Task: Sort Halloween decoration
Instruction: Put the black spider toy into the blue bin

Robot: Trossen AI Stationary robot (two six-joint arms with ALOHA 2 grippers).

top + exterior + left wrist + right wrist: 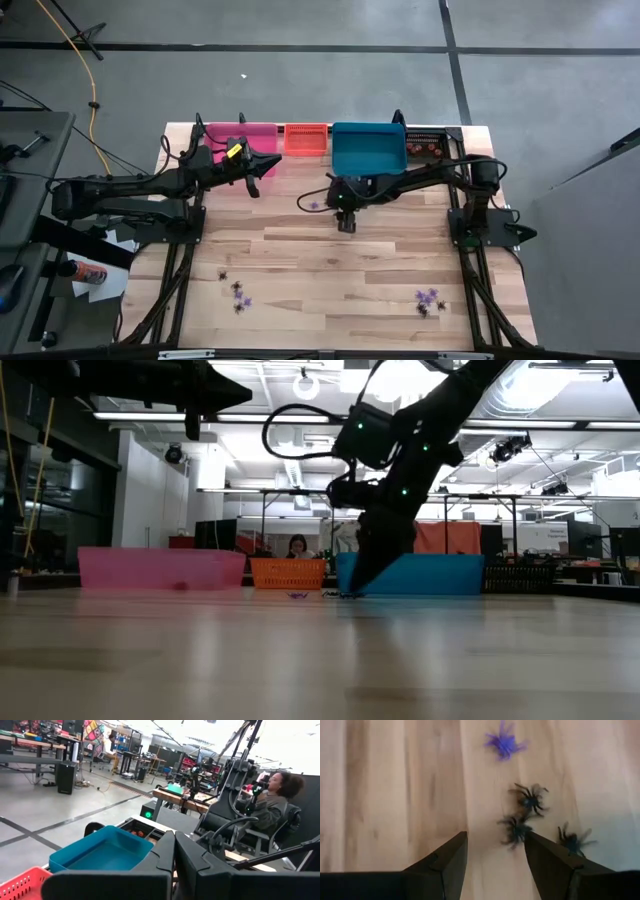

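In the right wrist view, three black spider trinkets (pixel 530 797), (pixel 515 830), (pixel 572 840) and a purple one (pixel 505 742) lie on the wooden table. My right gripper (pixel 496 852) hangs open just over them, slanting down. The nearest black spider lies by the inner side of one finger. In the high view this gripper (pixel 345 222) is at the table's middle, in front of the blue bin (pixel 368 148), with the purple spider (pixel 313 205) to its left. My left gripper (pixel 255 186) is shut and held level above the table, near the pink bin (pixel 240 135).
Pink, orange (pixel 306 137), blue and black (pixel 425 143) bins line the far edge. More trinkets lie near the front edge, at the left (pixel 236 291) and the right (pixel 430 298). Bare wood lies between. A person (pixel 272 800) sits beyond the table.
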